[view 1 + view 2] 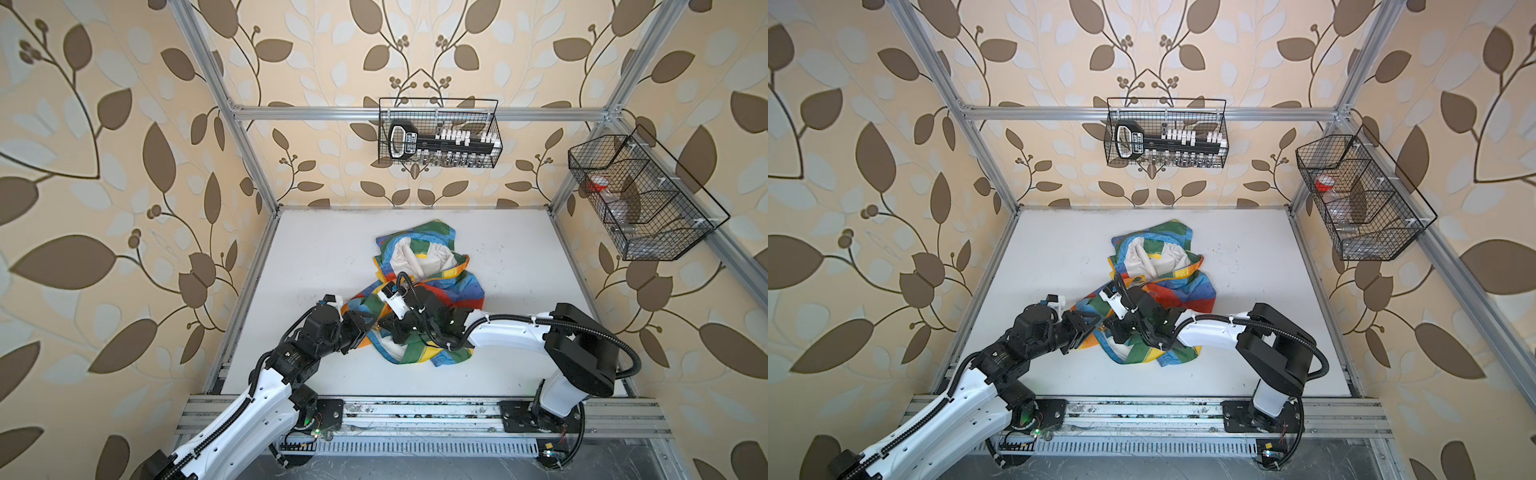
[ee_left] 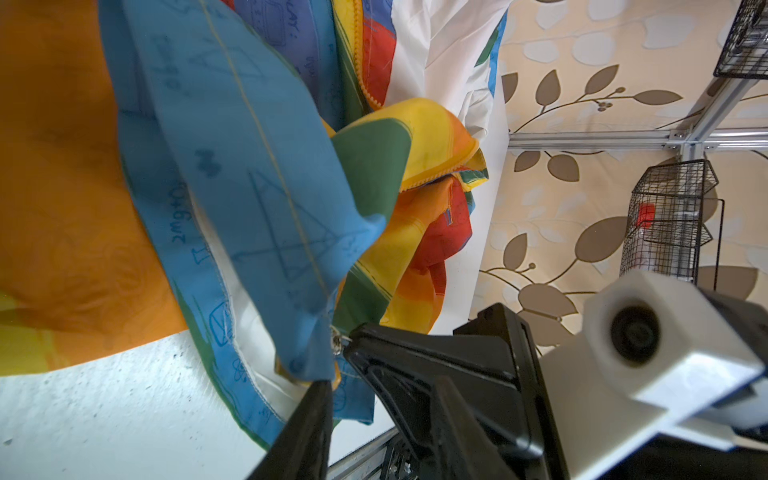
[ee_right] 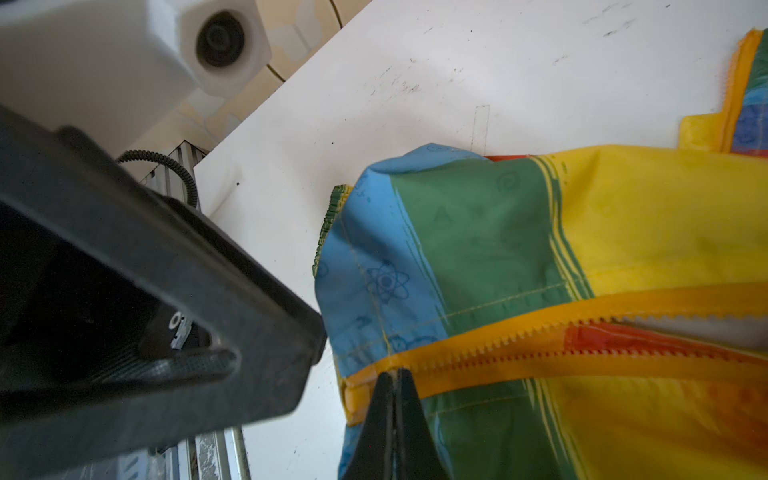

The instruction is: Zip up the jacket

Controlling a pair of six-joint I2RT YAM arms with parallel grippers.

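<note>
R gripper (image 3: pixel 392 376) pinching end of orange-yellow zipper (image 3: pixel 498 332) of crinkly rainbow-block jacket (image 3: pixel 457 232), teeth running away; L gripper (image 1: pixel 368 326) beside that end, jaws ajar, seemingly empty.

White scuffed table (image 1: pixel 324 257), crumpled rainbow jacket (image 1: pixel 453 286) lying on its middle, hood toward the far edge.

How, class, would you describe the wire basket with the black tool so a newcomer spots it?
Find the aluminium rail across the back wall, above the white table. A wire basket hangs near its middle. Unlike the divided side basket with something red, it holds a black tool with white pieces.
</note>
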